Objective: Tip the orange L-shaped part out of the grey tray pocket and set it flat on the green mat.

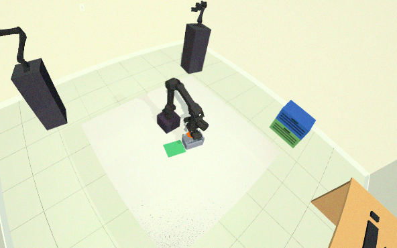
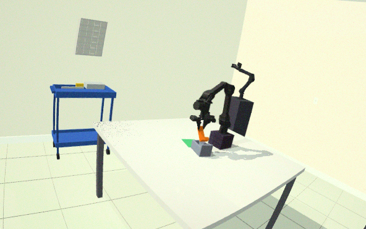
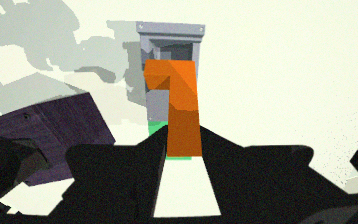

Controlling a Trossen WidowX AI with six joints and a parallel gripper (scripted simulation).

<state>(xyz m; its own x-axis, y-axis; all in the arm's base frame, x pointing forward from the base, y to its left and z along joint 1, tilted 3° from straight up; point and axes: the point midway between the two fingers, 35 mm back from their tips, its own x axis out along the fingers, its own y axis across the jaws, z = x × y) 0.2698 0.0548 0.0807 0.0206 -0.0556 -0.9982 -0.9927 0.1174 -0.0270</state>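
Pincer (image 3: 184,150) clamped on orange part (image 3: 180,105) above grey tray (image 3: 172,37); green mat (image 1: 174,149) fuller in top view.

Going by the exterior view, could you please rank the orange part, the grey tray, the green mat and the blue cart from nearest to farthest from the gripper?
1. Orange L-shaped part: pinched in the gripper, hanging below it.
2. Grey tray: just beneath the part, on the table.
3. Green mat: flat beside the tray, to its left in this view.
4. Blue cart: off the table, far left by the wall.
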